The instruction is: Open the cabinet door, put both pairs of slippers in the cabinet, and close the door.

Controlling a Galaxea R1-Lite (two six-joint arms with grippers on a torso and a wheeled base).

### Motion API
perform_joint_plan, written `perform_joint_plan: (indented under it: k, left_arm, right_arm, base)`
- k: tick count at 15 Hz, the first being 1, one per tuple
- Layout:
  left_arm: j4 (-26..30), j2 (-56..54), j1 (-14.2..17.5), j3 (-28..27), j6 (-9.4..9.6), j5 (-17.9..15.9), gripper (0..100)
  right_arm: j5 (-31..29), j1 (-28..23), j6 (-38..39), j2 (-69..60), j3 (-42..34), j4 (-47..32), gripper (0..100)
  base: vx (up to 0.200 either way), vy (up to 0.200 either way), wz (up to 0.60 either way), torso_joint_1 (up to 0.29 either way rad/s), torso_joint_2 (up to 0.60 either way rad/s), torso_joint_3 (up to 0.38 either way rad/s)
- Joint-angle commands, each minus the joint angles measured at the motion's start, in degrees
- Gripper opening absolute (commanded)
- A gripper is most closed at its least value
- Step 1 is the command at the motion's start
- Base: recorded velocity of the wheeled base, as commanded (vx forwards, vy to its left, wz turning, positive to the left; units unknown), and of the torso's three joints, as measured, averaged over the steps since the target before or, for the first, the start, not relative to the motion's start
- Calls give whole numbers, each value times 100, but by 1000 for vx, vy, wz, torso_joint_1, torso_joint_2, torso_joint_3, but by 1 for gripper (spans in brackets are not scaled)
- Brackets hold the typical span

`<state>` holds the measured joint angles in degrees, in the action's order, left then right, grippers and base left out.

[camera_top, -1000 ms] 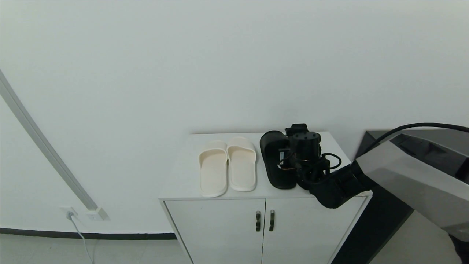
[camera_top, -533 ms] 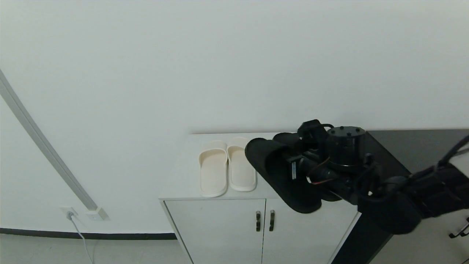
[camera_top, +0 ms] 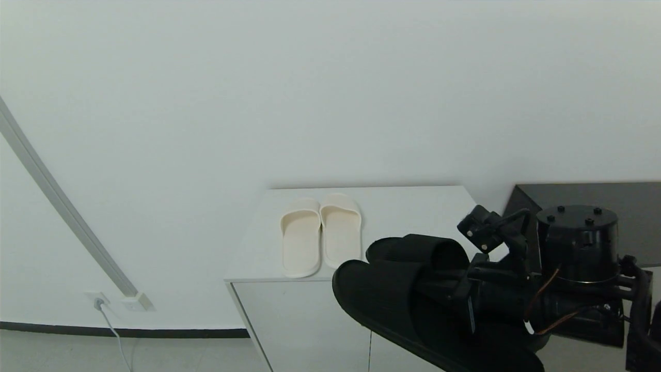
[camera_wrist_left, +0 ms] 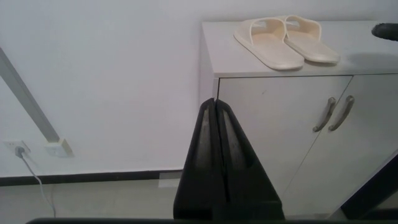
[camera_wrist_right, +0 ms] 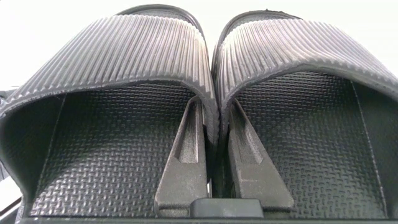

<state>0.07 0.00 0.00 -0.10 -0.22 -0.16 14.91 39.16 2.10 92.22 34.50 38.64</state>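
Observation:
My right gripper is shut on the pair of black slippers, held in the air in front of the white cabinet at its right half. In the right wrist view its fingers pinch the two inner side walls of the black slippers together. The cream slippers lie side by side on the cabinet top. The left gripper is shut and empty, low and to the left of the cabinet. Both doors are closed, with the handles at the middle seam.
A dark surface stands right of the cabinet. A wall socket with a cable and a slanted grey conduit are on the wall at left. Bare floor lies left of the cabinet.
The right arm has lifted the black slippers off the cabinet top and drawn them back, toward the camera. The cream slippers have stayed in place.

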Motion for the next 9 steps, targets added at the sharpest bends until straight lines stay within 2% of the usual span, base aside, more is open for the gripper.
perform_joint_plan:
  k: [1,4,9]
  left_arm:
    - [-7,9,0,1,-4,-2,0]
    - [1,9,-9,1,-4,-2,0]
    - [1,9,0,1,-4,-2,0]
  right_arm:
    - [21,13,1,-64,-66,3,0]
    - [30,66,-95,-38,-84,-6,0]
    - [47,83,-306,-82,-224,12,0]
  base:
    - [-200,0,0,2,7,2]
    - [-200,0,0,6,1,4]
    - [0,0,0,0,0,0]
